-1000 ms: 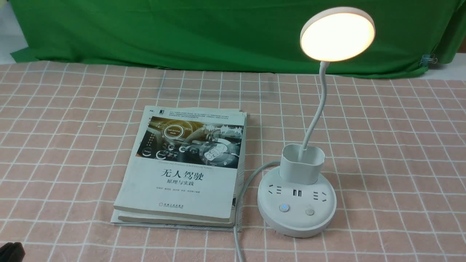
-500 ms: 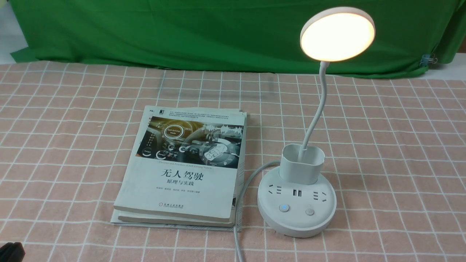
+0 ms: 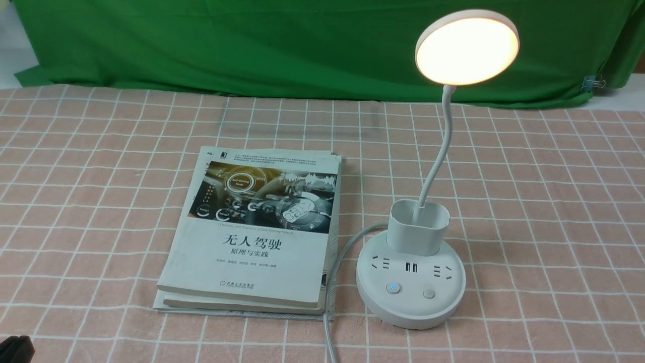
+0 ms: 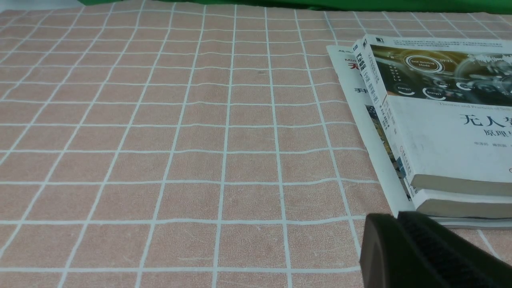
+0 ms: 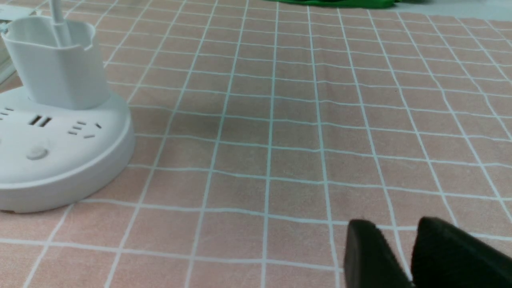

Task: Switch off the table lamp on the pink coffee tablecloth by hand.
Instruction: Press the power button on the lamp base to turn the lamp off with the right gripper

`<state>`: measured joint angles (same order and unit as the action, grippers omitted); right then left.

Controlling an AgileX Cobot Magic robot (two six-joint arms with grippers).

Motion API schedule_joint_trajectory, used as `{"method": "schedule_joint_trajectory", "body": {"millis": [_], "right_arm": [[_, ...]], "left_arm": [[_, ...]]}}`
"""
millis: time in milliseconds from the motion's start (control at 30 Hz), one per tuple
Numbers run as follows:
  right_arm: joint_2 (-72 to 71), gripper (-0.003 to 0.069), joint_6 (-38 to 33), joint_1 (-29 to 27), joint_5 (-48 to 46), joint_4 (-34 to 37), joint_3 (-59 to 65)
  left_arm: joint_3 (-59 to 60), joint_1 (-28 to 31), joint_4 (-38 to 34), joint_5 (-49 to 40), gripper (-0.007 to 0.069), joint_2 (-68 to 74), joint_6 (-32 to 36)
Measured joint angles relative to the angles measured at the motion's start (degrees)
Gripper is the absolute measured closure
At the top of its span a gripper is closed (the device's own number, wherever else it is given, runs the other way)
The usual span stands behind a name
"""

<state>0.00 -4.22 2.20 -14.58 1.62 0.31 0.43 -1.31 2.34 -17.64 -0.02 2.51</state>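
One table lamp [image 3: 410, 295] is standing on the pink coffee tablecloth [image 3: 544, 212], right of centre and just beside a stack of books [image 3: 252, 237]. The left wrist view is showing that stack as two thick books lying on one thin booklet. One green backdrop cloth [image 3: 252, 45] is hanging behind the table, with one binder clip [image 3: 594, 81] at its right end.

The lamp is white, and its flat round head [image 3: 467, 47] is glowing warm yellow, so it is still on. One thin neck [image 3: 438, 156] is curving down into one cup-shaped holder [image 3: 418, 227] at the back of the round base. The base is carrying two sockets, a pair of USB ports [image 3: 410, 266] and two buttons: the left button [image 3: 393, 288] is shining blue, the right button [image 3: 428, 293] is plain. One grey cord [image 3: 337, 262] is running along the books' right edge toward the front.

The right gripper [image 5: 398, 230] is hanging well above bare cloth, apart from the lamp base, its two black fingers [image 5: 368, 252] slightly parted and holding nothing. Only a black corner of the left gripper [image 4: 404, 244] is showing near the books; its fingers are shut on nothing.
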Motion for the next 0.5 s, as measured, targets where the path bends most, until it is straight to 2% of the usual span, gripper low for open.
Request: {"method": "schedule_joint_trajectory", "body": {"millis": [333, 400, 500], "right_arm": [[0.0, 0.0420, 0.5, 0.0, 0.9, 0.8, 0.0], [0.0, 0.0420, 2.4, 0.0, 2.5, 2.6, 0.0], [0.0, 0.0420, 9.1, 0.0, 7.4, 5.0, 0.0]], "left_arm": [[0.0, 0.0, 0.0, 0.0, 0.0618, 0.0, 0.0], [0.0, 0.0, 0.0, 0.0, 0.0618, 0.0, 0.0], [0.0, 0.0, 0.0, 0.0, 0.0618, 0.0, 0.0]]}}
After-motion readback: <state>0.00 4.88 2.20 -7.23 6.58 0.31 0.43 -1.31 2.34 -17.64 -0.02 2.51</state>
